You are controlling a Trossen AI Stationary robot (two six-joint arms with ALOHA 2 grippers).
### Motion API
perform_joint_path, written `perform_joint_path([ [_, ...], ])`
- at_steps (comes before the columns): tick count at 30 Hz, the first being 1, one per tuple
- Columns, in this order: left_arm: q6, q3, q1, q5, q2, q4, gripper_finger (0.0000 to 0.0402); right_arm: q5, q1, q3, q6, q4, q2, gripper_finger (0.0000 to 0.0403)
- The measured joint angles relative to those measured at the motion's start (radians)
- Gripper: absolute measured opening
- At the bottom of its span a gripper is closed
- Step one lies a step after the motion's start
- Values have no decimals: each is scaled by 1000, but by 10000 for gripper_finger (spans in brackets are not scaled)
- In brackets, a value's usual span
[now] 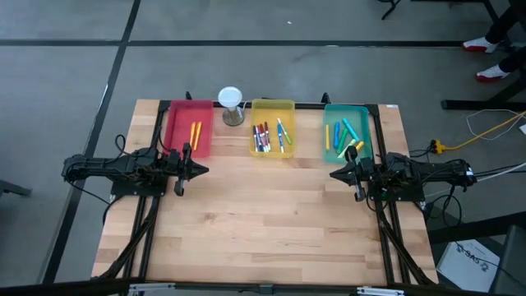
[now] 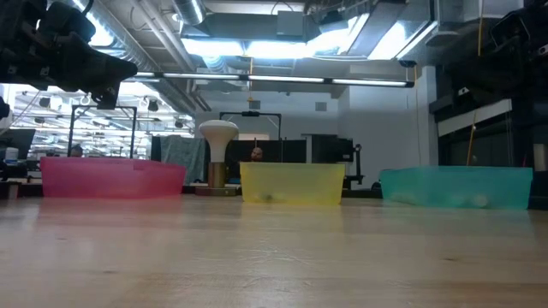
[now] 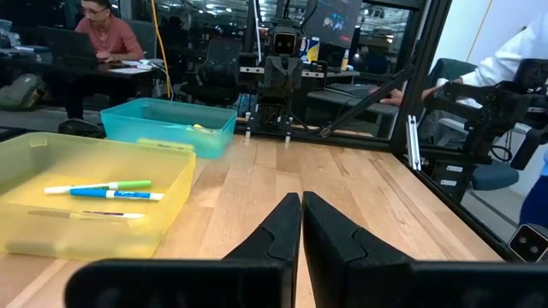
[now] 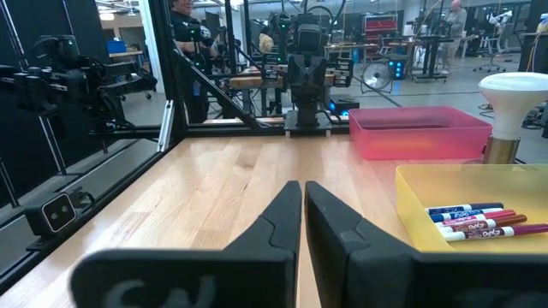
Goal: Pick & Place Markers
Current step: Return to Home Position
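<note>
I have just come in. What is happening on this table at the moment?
Nothing is being handled right now. The left gripper and the right gripper hover shut and empty at opposite sides of the table, pointing toward each other. All the markers lie in trays along one edge: two in the red tray, several in the yellow tray, several in the teal tray.

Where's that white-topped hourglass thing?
In the high view, the hourglass stands between the red tray and the yellow tray, at the far edge of the table.

Red tray (image 1: 178,131), yellow tray (image 1: 272,104), teal tray (image 1: 359,115) in a row — white-topped object (image 1: 231,100) between red and yellow
</note>
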Motion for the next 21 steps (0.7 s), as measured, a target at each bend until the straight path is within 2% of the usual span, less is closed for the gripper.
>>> perform_joint_path([
  [21, 0, 0, 0, 0, 0, 0, 9, 0, 0, 0, 0, 0, 0, 21],
])
